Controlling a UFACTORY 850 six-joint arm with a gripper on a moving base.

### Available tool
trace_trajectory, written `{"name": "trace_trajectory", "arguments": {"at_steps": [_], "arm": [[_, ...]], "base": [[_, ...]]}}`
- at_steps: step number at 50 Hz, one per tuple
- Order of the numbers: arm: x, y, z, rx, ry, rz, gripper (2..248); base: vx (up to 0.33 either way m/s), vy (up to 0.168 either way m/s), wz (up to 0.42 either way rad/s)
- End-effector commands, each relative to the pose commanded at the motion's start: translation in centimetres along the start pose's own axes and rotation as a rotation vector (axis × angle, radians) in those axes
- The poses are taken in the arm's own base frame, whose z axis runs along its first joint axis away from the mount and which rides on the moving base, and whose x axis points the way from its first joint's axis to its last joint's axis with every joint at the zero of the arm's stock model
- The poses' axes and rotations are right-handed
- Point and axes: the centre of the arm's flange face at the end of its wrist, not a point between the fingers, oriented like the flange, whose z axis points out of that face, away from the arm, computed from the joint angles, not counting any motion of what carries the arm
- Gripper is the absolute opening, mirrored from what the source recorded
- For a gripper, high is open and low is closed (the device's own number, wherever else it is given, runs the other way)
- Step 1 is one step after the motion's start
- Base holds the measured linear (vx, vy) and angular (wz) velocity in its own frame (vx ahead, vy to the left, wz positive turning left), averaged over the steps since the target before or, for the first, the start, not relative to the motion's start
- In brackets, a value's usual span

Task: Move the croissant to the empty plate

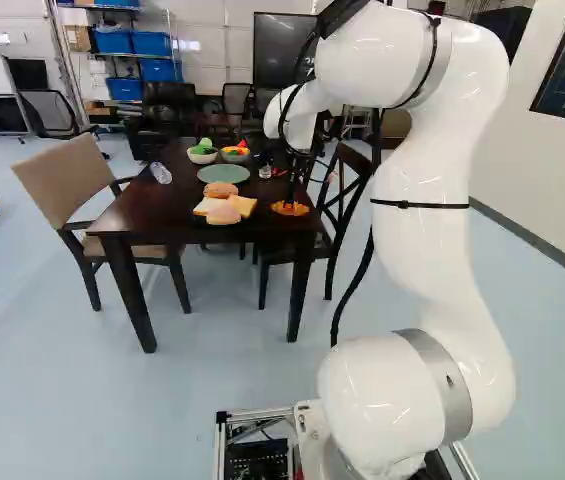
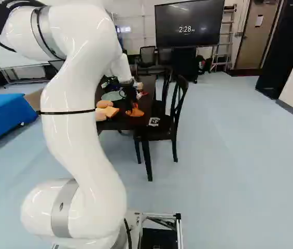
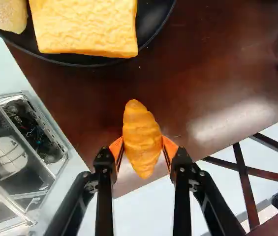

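Observation:
The gripper (image 1: 292, 190) reaches down to the table's near right corner in the left base view, at the orange-brown croissant (image 1: 289, 209). Seen from the wrist, the gripper (image 3: 142, 146) has its orange pads against both sides of the croissant (image 3: 141, 132), shut on it across its middle. The croissant is low over the dark tabletop or resting on it; I cannot tell which. The empty green plate (image 1: 210, 174) lies farther back on the table, beyond the bread, and is outside the wrist view.
Toast (image 3: 84, 27) and a bun (image 3: 6, 14) lie on a black plate (image 3: 55, 60) beside the croissant. Two bowls (image 1: 202, 156) of food and a clear bottle (image 1: 161, 173) stand farther back on the table (image 1: 162, 215). Chairs (image 1: 334, 215) flank the table.

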Motion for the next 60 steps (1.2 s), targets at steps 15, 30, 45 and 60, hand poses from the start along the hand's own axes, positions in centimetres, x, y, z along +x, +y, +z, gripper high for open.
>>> {"name": "trace_trajectory", "arguments": {"at_steps": [15,30,45,60], "arm": [[0.0,0.0,0.0,0.000,0.000,0.000,113],[0.0,0.0,0.0,0.000,0.000,0.000,115],[-0.1,-0.1,-1.9,-0.024,0.010,0.001,115],[-0.3,-0.3,-4.1,-0.054,0.022,0.002,115]], "base": [[0.000,0.000,0.000],[0.000,0.000,0.000],[0.000,0.000,0.000],[0.000,0.000,0.000]]}}
